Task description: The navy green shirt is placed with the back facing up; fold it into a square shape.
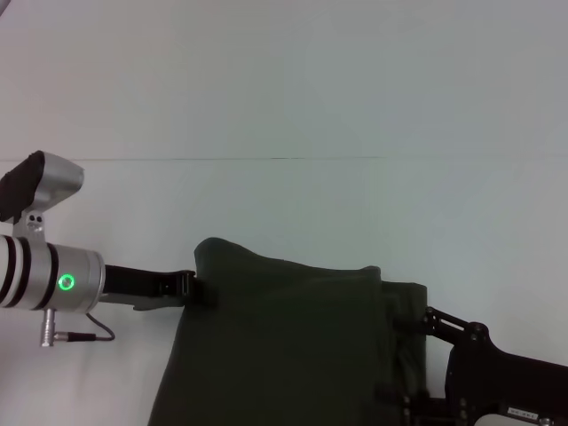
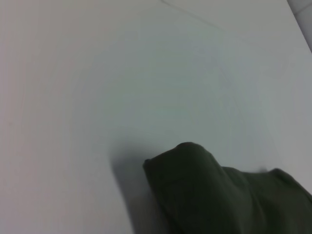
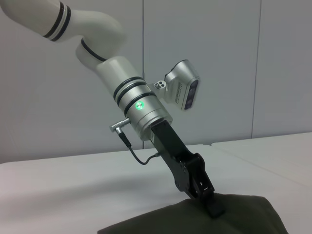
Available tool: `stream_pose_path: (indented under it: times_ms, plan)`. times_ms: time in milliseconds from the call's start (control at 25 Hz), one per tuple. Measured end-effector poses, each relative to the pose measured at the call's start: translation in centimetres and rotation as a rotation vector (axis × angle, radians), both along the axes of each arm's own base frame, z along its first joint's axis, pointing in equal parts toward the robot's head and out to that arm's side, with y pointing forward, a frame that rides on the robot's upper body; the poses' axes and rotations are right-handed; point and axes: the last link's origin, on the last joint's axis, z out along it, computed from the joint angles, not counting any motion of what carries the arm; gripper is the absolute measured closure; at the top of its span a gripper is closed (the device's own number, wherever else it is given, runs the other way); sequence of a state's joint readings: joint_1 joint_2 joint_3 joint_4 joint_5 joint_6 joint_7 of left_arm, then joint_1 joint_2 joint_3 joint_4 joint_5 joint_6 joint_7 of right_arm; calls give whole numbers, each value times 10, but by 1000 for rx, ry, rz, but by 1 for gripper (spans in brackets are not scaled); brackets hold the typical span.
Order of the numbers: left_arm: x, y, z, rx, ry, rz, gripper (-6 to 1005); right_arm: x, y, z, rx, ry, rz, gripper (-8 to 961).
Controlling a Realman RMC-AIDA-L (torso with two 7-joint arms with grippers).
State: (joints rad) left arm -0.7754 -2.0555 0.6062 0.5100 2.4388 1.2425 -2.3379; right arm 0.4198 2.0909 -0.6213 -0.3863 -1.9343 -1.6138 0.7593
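1. At the shirt's far left corner, the left gripper [image 1: 191, 286] has its jaws clamped on the navy green shirt [image 1: 293, 346], lifting the fabric into a peak.
2. At the shirt's right edge, the right gripper [image 1: 417, 324] touches the cloth; its jaws are apart.
3. Beneath both, the shirt lies on the white worktop [image 1: 284, 106], at its near edge.

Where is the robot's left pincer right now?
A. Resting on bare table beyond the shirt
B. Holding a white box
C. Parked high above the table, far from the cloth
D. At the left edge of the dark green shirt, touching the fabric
D: the left pincer meets the raised left edge of the navy green shirt, and the right wrist view shows its tip pressed into the fabric.
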Motion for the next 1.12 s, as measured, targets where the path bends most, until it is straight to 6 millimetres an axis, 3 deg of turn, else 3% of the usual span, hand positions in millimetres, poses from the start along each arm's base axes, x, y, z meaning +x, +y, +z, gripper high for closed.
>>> stream_pose_path:
  times_ms: [360,720,1120]
  plan:
    - [-24,1,23,126,-58,99,939,-1,3,0,6,-1,-2,36]
    - [-64,-27,36,238,-164,267,942,-3,6,0,9,-4,7,36]
    - [-68,-36,33,269,-206,260,936,-5,8,0,6,-7,18,37]
